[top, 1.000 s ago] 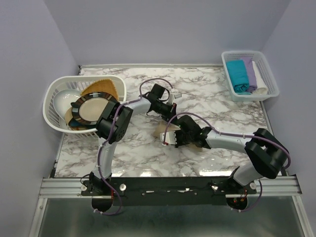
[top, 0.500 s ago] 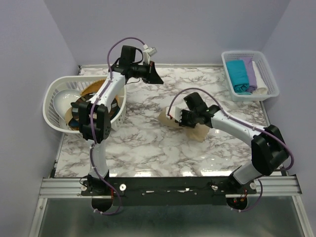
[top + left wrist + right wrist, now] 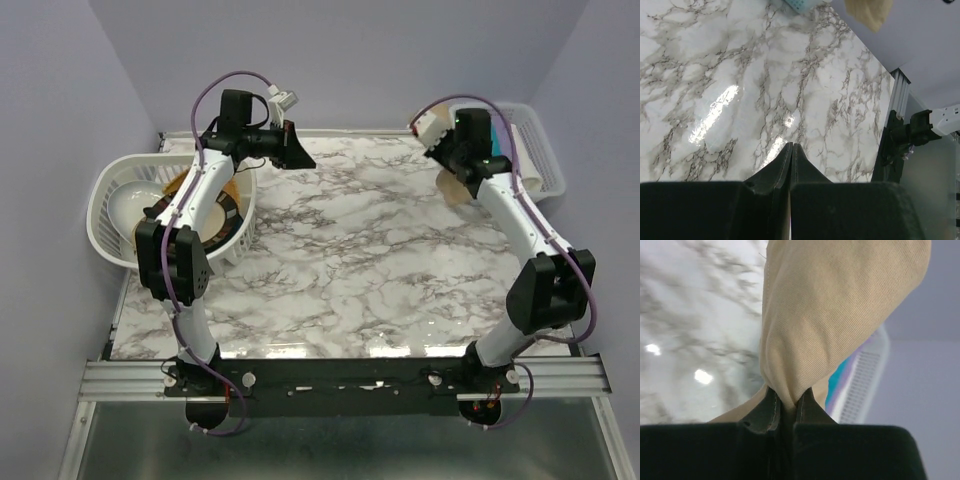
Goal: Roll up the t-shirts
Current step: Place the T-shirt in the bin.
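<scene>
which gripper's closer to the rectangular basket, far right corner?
Right. The right gripper, shut on the beige t-shirt, hangs at the rectangular basket's left edge. The left gripper, shut and empty, is across the table by the round basket.

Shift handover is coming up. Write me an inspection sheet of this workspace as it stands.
Surface: marble table, glossy with glare spots; no spill seen.
Job's things: beige t-shirt bunched and hanging from the right claw near the far-right basket; teal cloth in that basket.
Clutter: white oval basket with dishes, far left.
Claws: right claw shut on the beige t-shirt; left claw shut and empty, raised above the table.
Cables: purple cable looped along each arm; no snag seen.
Surroundings: lilac walls; metal rail at the near edge.
</scene>
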`<state>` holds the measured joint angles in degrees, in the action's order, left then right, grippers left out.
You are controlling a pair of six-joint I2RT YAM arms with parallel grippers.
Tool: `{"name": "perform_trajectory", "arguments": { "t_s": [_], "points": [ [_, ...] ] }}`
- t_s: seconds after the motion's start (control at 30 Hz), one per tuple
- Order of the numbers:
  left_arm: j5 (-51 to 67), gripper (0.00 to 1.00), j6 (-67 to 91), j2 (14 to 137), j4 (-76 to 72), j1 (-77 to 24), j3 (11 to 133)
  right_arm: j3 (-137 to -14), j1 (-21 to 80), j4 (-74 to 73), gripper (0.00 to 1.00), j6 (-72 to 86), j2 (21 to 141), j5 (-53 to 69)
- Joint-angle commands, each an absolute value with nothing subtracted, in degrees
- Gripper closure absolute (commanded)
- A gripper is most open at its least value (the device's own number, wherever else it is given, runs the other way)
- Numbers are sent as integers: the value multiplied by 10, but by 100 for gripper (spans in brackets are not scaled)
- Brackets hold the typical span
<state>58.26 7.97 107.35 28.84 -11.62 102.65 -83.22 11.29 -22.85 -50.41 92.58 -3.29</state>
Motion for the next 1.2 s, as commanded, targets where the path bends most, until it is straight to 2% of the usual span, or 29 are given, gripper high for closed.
{"name": "perform_trajectory", "arguments": {
  "t_s": [0.0, 0.13, 0.23, 0.27, 0.4, 0.57, 0.73, 0.9, 1.17],
  "points": [
    [604, 91, 77, 1055, 294, -117, 1007, -942, 48, -138, 100, -519, 1008, -145],
    [607, 90, 76, 1052, 292, -117, 993, -1030, -11, -106, 100, -545, 1101, -200],
    [611, 90, 75, 1047, 282, -117, 979, -1161, -53, -143, 100, -527, 1195, -250],
    [611, 90, 75, 1045, 277, -117, 974, -1251, -63, -164, 100, -510, 1218, -251],
    [610, 90, 75, 1038, 271, -117, 949, -1356, -96, -186, 100, -567, 1323, -261],
    [614, 90, 81, 1030, 266, -116, 928, -1317, -110, -120, 100, -677, 1348, -258],
    [611, 90, 83, 1031, 261, -116, 917, -1321, -111, -123, 100, -686, 1381, -275],
    [611, 90, 82, 1039, 265, -116, 920, -1377, -114, -145, 100, -680, 1444, -303],
    [603, 90, 77, 1044, 268, -116, 914, -1369, -127, -129, 100, -674, 1482, -338]
  ]
}}
